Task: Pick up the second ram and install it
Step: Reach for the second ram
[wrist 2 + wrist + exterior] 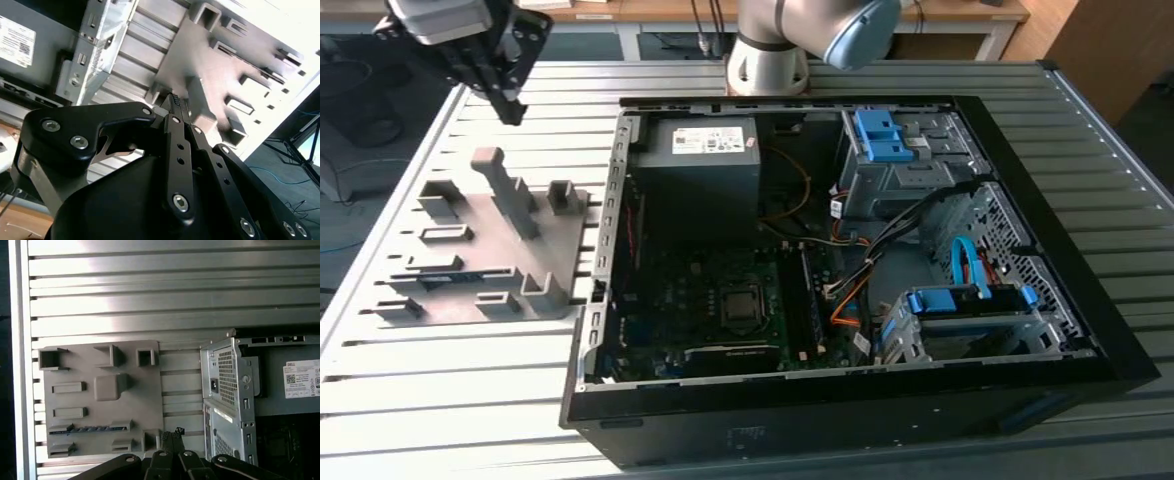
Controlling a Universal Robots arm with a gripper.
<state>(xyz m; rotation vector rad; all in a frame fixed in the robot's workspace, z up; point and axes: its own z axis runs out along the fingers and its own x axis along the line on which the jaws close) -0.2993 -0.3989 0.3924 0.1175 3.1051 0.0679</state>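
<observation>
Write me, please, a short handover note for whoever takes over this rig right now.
The gripper is raised near the fixture, jaws shut, holding nothing.
The ram lies in a fixture slot, untouched.
The case lies open beside the fixture.
Done: nothing of this pick yet.
Left: the pick-up and the install.
</observation>
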